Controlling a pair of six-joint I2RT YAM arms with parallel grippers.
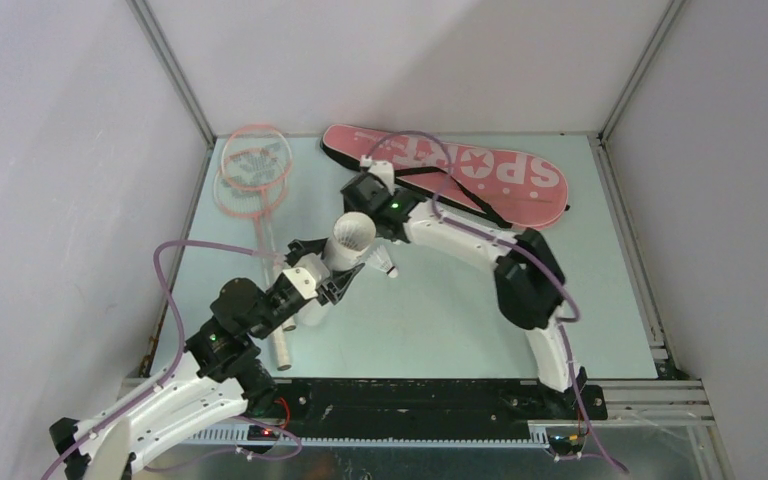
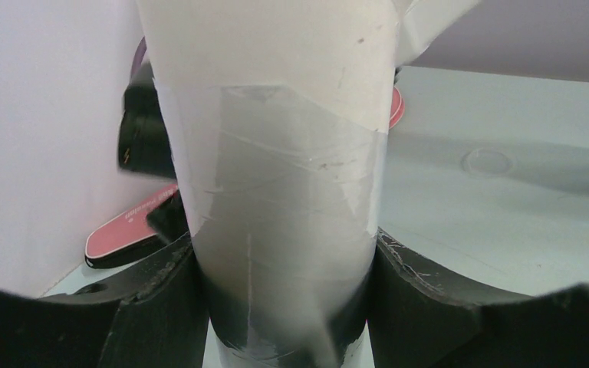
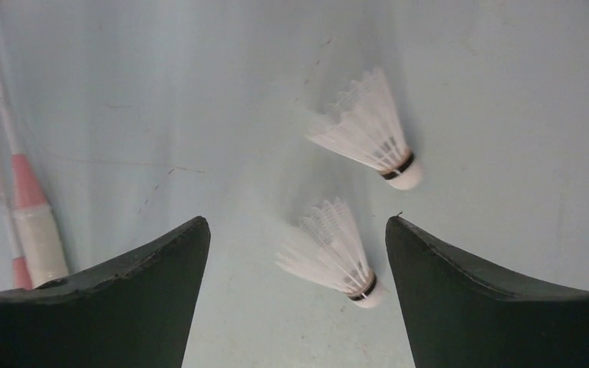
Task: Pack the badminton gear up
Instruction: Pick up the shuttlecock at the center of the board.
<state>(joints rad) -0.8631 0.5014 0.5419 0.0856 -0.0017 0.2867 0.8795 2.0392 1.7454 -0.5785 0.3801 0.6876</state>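
Risk: right gripper (image 3: 297, 245), jaws wide and empty, hangs over two shuttlecocks (image 3: 333, 257); closing on the feathers could crush one or flick it away.
Tube: white tube (image 1: 352, 236) is clamped by the left gripper (image 2: 284, 307), tilted, left of centre; shuttlecock feathers show at its open top.
Bag: racket bag (image 1: 460, 172) lies far right; rackets (image 1: 253, 170) lie outside it, far left.

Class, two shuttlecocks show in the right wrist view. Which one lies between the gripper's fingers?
The nearer shuttlecock, lying on its side between the open fingers of the right gripper. The other shuttlecock lies farther off, beyond the fingertips.
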